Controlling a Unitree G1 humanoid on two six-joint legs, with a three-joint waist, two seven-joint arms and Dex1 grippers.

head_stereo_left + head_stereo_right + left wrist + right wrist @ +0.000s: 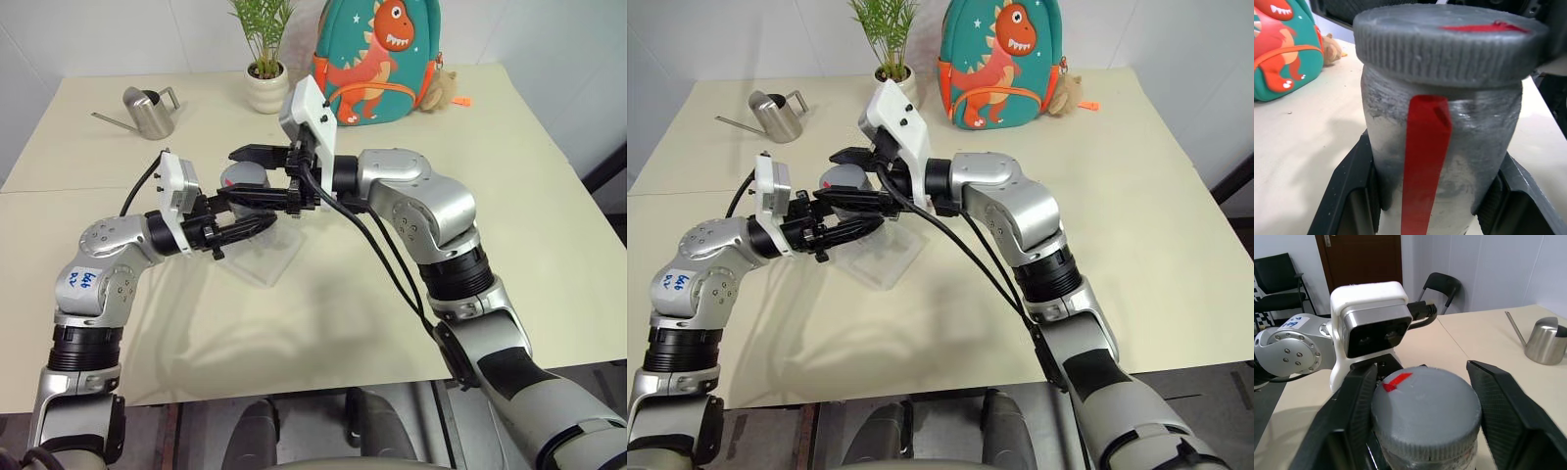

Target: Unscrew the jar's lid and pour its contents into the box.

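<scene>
Both arms reach in and meet at the jar (pixel 247 188). The left gripper (pixel 257 224) points level toward the middle, and its two black fingers (pixel 1352 196) squeeze the jar's sides. The right arm bends at the elbow and reaches across to the jar from the right. The right gripper (pixel 257 174) has one finger on each side of the lid (pixel 1425 406).

Bright, even light; soft shadows; wrist close-ups fairly sharp.
</scene>
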